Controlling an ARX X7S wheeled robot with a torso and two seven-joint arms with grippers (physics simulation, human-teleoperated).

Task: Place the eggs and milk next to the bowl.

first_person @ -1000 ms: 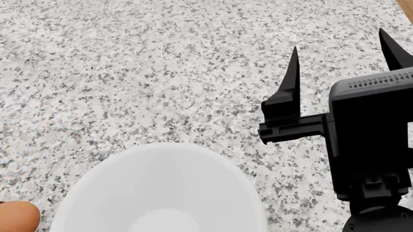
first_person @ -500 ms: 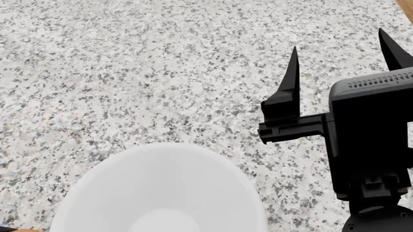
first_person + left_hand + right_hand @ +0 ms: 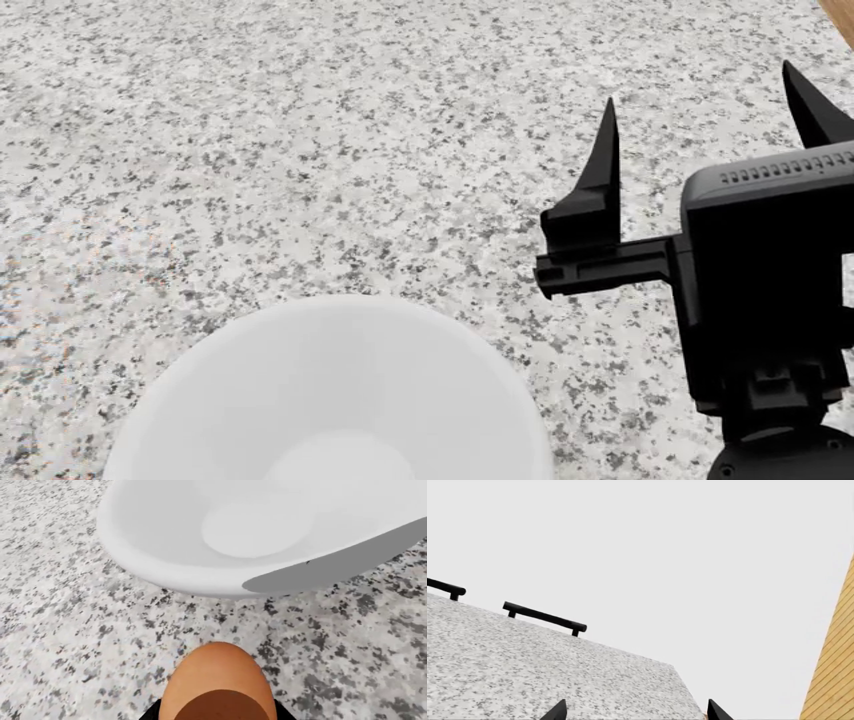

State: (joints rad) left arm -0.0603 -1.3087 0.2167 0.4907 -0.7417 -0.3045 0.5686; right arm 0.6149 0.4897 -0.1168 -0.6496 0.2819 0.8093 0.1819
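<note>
Egg sits pinched in my left claw, near the bowl; I should lower gently onto bare desk before releasing; right claw hangs spread, empty.

Speckled granite counter; black handles; possibly wood panel.

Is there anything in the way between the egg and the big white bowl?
Nothing visible. In the left wrist view, only bare speckled counter lies between the egg and the bowl.
</note>
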